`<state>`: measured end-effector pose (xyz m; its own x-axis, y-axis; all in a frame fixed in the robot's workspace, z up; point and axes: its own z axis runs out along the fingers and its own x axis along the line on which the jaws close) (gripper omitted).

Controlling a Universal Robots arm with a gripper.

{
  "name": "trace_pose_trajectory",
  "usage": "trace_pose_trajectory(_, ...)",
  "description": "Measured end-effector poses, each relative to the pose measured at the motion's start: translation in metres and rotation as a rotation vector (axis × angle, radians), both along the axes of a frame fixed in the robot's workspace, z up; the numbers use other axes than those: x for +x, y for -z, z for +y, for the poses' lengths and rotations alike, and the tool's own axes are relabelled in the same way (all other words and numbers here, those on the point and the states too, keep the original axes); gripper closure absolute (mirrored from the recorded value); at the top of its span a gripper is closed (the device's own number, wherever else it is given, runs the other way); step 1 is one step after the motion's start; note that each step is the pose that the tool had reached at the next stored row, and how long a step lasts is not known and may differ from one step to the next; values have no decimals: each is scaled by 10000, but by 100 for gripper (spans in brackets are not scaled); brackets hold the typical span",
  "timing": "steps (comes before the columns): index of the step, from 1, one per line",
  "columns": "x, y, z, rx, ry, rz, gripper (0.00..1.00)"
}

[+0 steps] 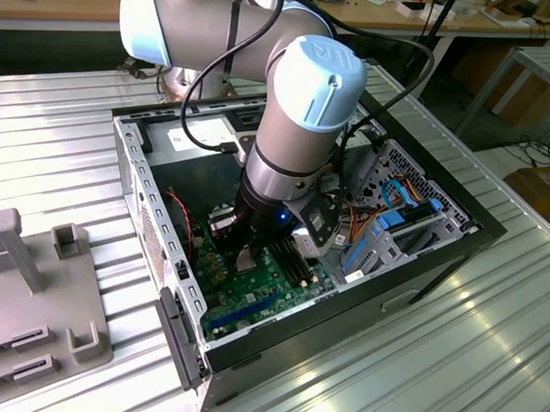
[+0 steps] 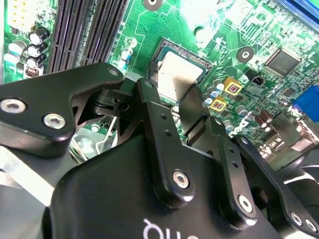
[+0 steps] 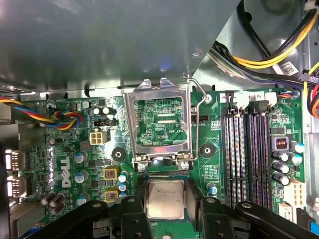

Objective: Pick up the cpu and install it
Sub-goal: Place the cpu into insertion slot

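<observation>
The cpu (image 3: 165, 199), a thin silvery-grey square, is lying flat and face up in the motherboard's socket (image 3: 144, 191), just beside the raised metal frame (image 3: 158, 122).

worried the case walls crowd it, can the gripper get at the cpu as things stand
Likely yes. The gripper hangs directly over the cpu inside the open case. The socket's metal frame is flipped open beside the cpu, and nothing lies across it.

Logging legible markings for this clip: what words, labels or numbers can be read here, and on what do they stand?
On the motherboard: a large white maker's logo, not transcribed; the small white silkscreen is too small to read.
On the cpu: no readable marking.
On the white sticker in the exterior view: blurred.
</observation>
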<state>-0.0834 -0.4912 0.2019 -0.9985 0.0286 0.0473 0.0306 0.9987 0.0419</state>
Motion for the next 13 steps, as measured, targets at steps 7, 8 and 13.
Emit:
trace_pose_trajectory(7,0,2,-19,2,0,-8,55)
trace_pose_trajectory(8,0,2,-20,2,0,-8,55)
trace_pose_trajectory(13,0,2,-21,2,0,-8,55)
